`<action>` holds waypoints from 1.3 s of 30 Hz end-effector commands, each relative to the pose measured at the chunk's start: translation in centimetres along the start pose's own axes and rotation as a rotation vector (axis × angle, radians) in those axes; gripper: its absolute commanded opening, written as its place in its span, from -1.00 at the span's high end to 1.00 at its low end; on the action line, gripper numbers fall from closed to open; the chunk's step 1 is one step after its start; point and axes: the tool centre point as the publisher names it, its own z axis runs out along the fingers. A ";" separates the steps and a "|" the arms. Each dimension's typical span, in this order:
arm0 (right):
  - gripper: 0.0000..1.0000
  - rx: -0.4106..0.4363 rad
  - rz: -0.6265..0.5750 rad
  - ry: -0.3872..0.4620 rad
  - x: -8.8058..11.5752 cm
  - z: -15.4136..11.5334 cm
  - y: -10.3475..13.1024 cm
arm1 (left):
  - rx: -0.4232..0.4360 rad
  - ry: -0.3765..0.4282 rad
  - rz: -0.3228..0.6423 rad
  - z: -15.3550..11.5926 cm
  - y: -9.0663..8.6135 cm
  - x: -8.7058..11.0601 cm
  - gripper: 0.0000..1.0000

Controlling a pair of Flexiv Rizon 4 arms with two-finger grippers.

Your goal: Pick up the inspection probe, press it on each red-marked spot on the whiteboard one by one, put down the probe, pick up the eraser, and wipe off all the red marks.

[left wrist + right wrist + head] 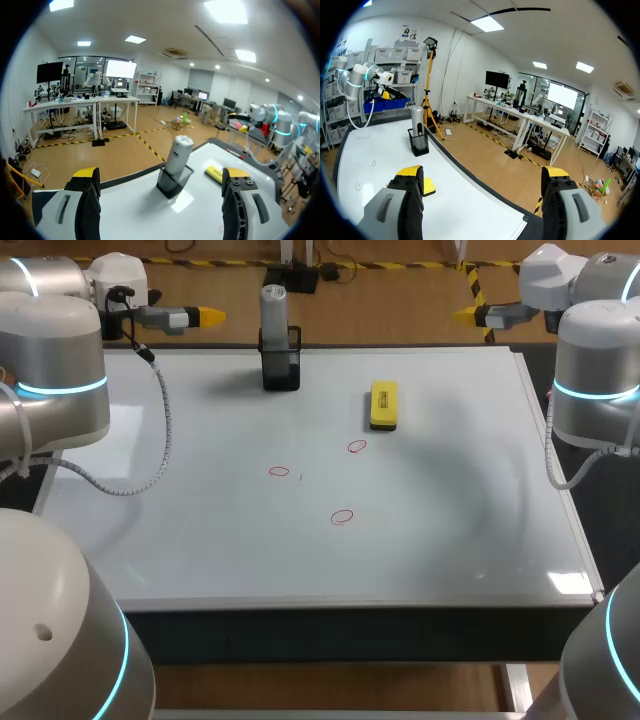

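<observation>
The grey cylindrical probe [274, 308] stands upright in a black mesh holder [281, 368] at the whiteboard's far edge. A yellow eraser [383, 404] lies to its right. Three red circles are drawn mid-board [279, 472] [357, 446] [342, 517]. My left gripper [208, 314] hovers open past the far left edge, and the right gripper [466, 312] hovers open past the far right edge. In the left wrist view the probe [178, 154] and eraser [215, 173] lie ahead of the open gripper [160, 175]. From the right wrist, the open gripper [482, 172] faces off the board, with the probe [417, 125] and eraser [427, 186] beside it.
The whiteboard [450, 520] covers most of the table, with a raised frame along its edges. A grey coiled cable [160, 430] from my left arm hangs over the board's left part. Both arm bases stand at the near corners.
</observation>
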 end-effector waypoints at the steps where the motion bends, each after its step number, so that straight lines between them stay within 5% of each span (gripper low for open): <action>1: -1.00 0.000 0.000 0.000 0.0 0.0 0.0 | 0.000 0.000 0.000 0.0 0.0 0.0 -1.00; 26: -1.00 0.000 0.000 0.000 0.0 0.0 0.0 | 0.016 0.023 0.008 0.2 0.0 -0.1 -1.00; 39: -1.00 0.000 0.000 0.000 0.0 0.0 0.0 | 0.104 0.309 0.147 1.4 -0.6 -0.8 -1.00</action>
